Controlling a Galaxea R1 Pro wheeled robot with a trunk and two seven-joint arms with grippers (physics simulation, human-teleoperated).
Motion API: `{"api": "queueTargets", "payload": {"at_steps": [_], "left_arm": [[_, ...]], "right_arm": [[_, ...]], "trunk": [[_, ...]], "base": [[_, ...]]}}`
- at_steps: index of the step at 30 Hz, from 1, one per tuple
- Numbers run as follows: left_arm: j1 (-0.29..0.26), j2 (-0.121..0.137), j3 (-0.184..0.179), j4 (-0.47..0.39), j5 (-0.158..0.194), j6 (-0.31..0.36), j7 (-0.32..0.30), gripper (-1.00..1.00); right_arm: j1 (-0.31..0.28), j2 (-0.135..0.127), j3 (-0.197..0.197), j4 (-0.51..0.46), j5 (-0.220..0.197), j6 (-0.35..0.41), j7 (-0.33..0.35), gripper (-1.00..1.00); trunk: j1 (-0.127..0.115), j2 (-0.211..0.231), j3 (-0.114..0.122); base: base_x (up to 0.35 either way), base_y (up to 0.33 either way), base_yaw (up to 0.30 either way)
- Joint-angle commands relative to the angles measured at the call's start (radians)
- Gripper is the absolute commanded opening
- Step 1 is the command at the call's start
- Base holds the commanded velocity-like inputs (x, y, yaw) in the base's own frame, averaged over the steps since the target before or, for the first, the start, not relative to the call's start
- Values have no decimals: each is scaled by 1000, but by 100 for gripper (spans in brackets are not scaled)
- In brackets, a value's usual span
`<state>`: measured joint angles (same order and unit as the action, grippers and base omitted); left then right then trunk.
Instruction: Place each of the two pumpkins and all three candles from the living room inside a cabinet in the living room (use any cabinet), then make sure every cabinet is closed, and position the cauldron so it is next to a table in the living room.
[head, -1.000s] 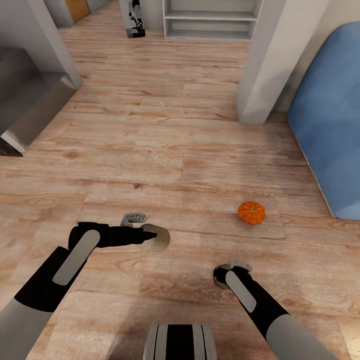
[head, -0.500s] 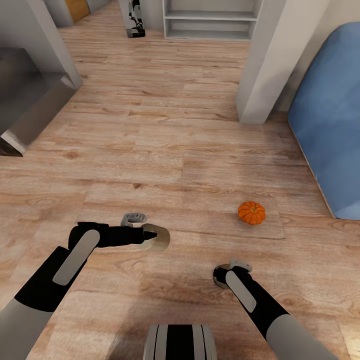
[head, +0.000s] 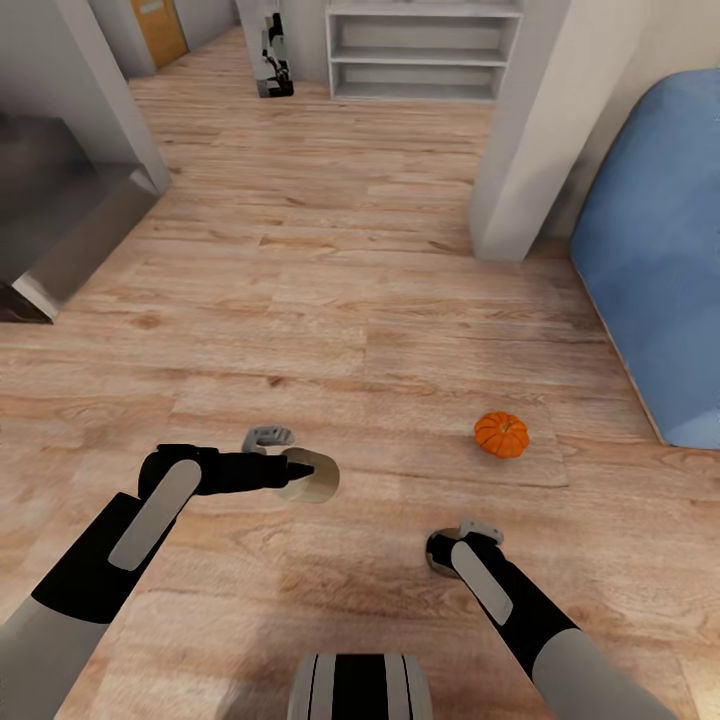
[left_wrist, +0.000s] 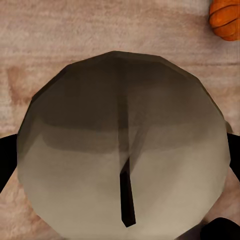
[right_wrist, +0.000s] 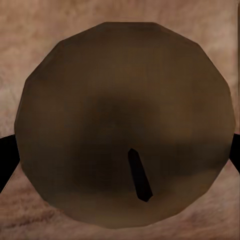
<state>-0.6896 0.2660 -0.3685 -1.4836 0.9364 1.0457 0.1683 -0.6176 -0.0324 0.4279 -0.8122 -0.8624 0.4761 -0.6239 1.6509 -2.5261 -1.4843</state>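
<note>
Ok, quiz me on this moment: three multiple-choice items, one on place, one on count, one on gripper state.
1. Where does the pumpkin lie?
A. On the wooden floor, ahead of the right arm
B. On the white shelf unit
C. On the blue rounded furniture

2. How many pumpkins show in the head view?
A. Three
B. One
C. Two

3. What is the left gripper doing?
A. Hanging open and empty
B. Clamped on a pumpkin
C. Shut on a candle

Answers: 1 A, it sits on the planks, apart from the blue furniture. 2 B, a single orange one is there. 3 C, the left wrist view has the candle's wick end between the fingers; the right gripper likewise holds a second candle.
</note>
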Motion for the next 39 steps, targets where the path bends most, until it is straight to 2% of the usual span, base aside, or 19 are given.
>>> {"api": "queueTargets", "payload": {"at_steps": [1, 6, 9, 10, 11, 13, 15, 17, 19, 21, 25, 27, 30, 34, 39], "left_arm": [[-1, 0, -2, 0, 11, 1, 11, -100], [-1, -2, -2, 4, 11, 1, 18, -100], [-1, -3, 0, 6, 12, 1, 47, -100], [-1, -3, 1, 6, 13, 1, 93, -100], [-1, -3, 1, 7, 13, 1, 114, -100], [-1, -4, 3, 10, 14, 1, 239, -100], [-1, -4, 4, 20, 15, 1, 306, -100], [-3, -6, 4, 80, 19, 1, 404, -100], [-5, -8, 4, 132, 22, 1, 430, -100], [-17, -23, 3, 235, 21, 1, 461, -100], [-29, -39, 1, 353, 16, 1, 475, -100], [-32, -41, 1, 378, 15, 1, 477, -100], [-33, -45, 0, 392, 14, 1, 480, -100], [-34, -67, -3, 400, 13, 1, 484, -100], [-34, -74, -3, 402, 13, 1, 484, -100]], "right_arm": [[-1, -1, 5, -2, -10, 1, -9, -100], [-3, -1, 5, -2, -9, 1, -8, -100], [-10, -1, 5, -3, -10, 2, -8, -100], [-16, 0, 4, -3, -10, 6, -8, -100], [-19, 1, 4, -4, -10, 7, -8, -100], [-34, 3, 3, -5, -11, 12, -8, -100], [-43, 6, 4, -4, -12, 15, -9, -100], [-55, 8, 4, -5, -13, 18, -13, -100], [-58, 8, 4, -5, -14, 19, -14, -100], [-61, 7, 4, -7, -14, 20, -15, -100], [-63, 9, 6, -12, -14, 20, -16, -100], [-63, 9, 6, -14, -14, 21, -15, -100], [-63, 9, 6, -15, -15, 21, -15, -100], [-63, 10, 7, -16, -14, 21, -14, -100], [-63, 11, 8, -17, -14, 20, -14, -100]], "trunk": [[-1, 0, 3], [-3, 1, 23], [-4, 2, 34], [-5, 2, 38], [-5, 2, 42], [-6, 3, 50], [-7, 3, 57], [-8, 4, 65], [-9, 4, 73], [-10, 5, 81], [-11, 6, 96], [-12, 6, 104], [-14, 7, 115], [-15, 8, 131], [-18, 9, 150]], "base": [[0, 0, 0], [0, 0, 0], [0, 0, 0], [0, 0, 0], [0, 0, 0], [0, 0, 0], [0, 0, 0], [0, 0, 0], [0, 0, 0], [0, 0, 0], [0, 0, 0], [0, 0, 0], [0, 0, 0], [0, 0, 0], [0, 0, 0]]}}
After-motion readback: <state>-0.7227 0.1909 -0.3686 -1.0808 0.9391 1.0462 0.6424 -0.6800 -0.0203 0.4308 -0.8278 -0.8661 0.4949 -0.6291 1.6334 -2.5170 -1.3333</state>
